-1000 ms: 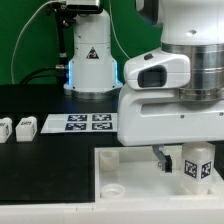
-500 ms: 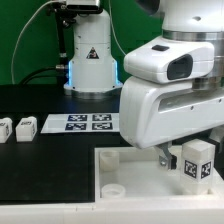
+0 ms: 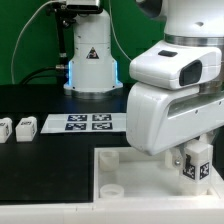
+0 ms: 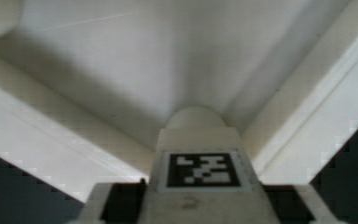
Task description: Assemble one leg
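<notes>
My gripper (image 3: 192, 158) is shut on a white leg (image 3: 194, 160) with a black-and-white tag, holding it over the right part of the large white square tray-like piece (image 3: 125, 185). In the wrist view the leg (image 4: 202, 150) sits between my dark fingers (image 4: 119, 203), pointing toward the tray's inner corner (image 4: 176, 60). Two more legs (image 3: 5, 130) (image 3: 26, 126) lie on the black table at the exterior view's left. The fingers are partly visible below my arm's white body in the exterior view.
The marker board (image 3: 85, 121) lies flat behind the tray. A white robot base (image 3: 90, 55) stands at the back before a green wall. The tray has a round corner socket (image 3: 113, 188) near its front left.
My arm has turned, carrying the leg slightly lower and tilted over the tray.
</notes>
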{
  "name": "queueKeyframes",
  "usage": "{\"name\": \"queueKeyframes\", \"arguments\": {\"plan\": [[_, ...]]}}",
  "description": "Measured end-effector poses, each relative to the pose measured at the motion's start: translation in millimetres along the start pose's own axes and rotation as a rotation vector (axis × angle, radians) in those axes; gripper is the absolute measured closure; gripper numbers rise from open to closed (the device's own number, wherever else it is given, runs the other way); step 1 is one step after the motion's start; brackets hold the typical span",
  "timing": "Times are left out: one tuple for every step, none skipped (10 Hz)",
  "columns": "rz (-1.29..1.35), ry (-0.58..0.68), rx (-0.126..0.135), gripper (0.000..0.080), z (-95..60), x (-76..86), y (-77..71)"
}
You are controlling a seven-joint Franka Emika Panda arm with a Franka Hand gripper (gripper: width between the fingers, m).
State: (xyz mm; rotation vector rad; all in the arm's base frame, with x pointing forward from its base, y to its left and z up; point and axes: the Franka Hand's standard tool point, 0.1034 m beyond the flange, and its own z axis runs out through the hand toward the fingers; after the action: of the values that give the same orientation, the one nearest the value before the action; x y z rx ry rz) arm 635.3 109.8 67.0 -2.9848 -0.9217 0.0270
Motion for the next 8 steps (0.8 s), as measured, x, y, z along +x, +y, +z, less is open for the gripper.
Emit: {"name": "queueKeyframes", "arguments": {"plan": [[0.001,0.000,0.000,0.0509,0.0,0.0,-0.1],[0.033,0.000,0.000,0.0509,0.1,0.0,-0.4],[0.107,0.006,0.001,0.0509,0.3,0.3,-1.1],[0.293,0.021,-0.005,0.0509,0.6,-0.5,-3.1],[0.458,0.026,-0.007,0.0509,0.9,0.1,-5.7],[0.627,0.026,-0.008,0.0509,1.0,0.8,-7.1],[0.748,0.026,-0.005,0.0509,0.9,1.2,-7.3],[0.870,0.027,0.007,0.0509,1.1,1.5,-8.0]]}}
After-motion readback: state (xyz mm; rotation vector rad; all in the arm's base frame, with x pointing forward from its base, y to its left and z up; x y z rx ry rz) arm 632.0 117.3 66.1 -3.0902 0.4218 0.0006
